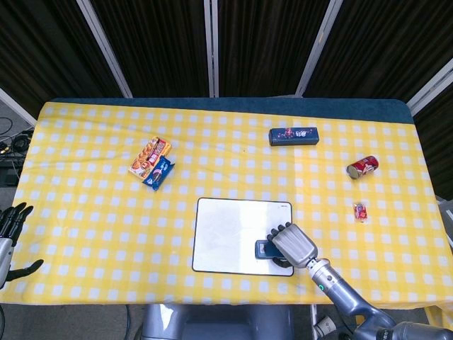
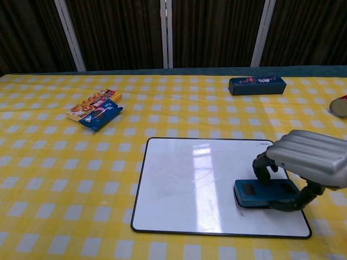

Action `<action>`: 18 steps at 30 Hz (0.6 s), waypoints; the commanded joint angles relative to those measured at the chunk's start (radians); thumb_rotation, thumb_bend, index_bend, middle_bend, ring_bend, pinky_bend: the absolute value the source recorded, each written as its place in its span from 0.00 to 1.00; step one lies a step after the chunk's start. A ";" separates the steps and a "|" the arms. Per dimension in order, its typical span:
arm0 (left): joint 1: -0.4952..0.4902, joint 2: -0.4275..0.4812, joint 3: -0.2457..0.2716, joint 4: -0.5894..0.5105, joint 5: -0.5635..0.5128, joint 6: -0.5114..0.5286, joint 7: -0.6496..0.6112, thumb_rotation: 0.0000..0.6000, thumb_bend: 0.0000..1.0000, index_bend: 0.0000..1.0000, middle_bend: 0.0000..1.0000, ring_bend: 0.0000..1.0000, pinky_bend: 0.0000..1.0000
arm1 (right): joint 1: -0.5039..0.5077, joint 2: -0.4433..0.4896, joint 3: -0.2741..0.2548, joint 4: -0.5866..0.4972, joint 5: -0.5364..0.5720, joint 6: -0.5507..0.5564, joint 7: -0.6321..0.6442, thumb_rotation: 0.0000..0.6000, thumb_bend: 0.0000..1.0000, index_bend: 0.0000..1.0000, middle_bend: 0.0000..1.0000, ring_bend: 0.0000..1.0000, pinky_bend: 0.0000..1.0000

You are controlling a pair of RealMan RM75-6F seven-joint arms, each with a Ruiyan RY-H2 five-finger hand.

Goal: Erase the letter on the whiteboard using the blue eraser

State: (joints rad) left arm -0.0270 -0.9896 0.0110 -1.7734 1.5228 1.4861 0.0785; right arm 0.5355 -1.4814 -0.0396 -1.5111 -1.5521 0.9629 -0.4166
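The whiteboard (image 1: 226,230) (image 2: 190,179) lies flat near the table's front edge, its surface white with only faint smudges and no letter visible. My right hand (image 1: 290,243) (image 2: 306,160) grips the blue eraser (image 1: 265,249) (image 2: 263,193), which lies flat on the board's lower right part. My left hand (image 1: 10,230) hangs off the table's left edge with its fingers spread and nothing in them; the chest view does not show it.
An orange and blue snack pack (image 1: 151,162) (image 2: 95,110) lies at the left. A dark blue box (image 1: 293,135) (image 2: 257,85) sits at the back, a red can (image 1: 362,167) on its side at the right, and a small red packet (image 1: 360,211) nearer.
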 commanded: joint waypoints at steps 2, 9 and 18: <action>0.000 0.000 0.000 -0.001 -0.001 0.000 0.000 1.00 0.00 0.00 0.00 0.00 0.00 | 0.021 0.002 -0.005 0.007 -0.018 -0.016 -0.033 1.00 0.43 0.52 0.56 0.45 0.51; -0.001 0.000 -0.002 0.003 -0.011 -0.003 -0.003 1.00 0.00 0.00 0.00 0.00 0.00 | 0.044 -0.027 0.037 0.096 0.005 -0.013 -0.053 1.00 0.44 0.52 0.56 0.45 0.51; -0.006 -0.004 -0.005 0.001 -0.023 -0.013 0.009 1.00 0.00 0.00 0.00 0.00 0.00 | 0.059 -0.051 0.082 0.188 0.065 -0.017 -0.025 1.00 0.44 0.52 0.56 0.45 0.51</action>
State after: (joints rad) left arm -0.0331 -0.9939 0.0057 -1.7719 1.5004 1.4728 0.0872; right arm 0.5914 -1.5281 0.0358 -1.3312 -1.4942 0.9470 -0.4455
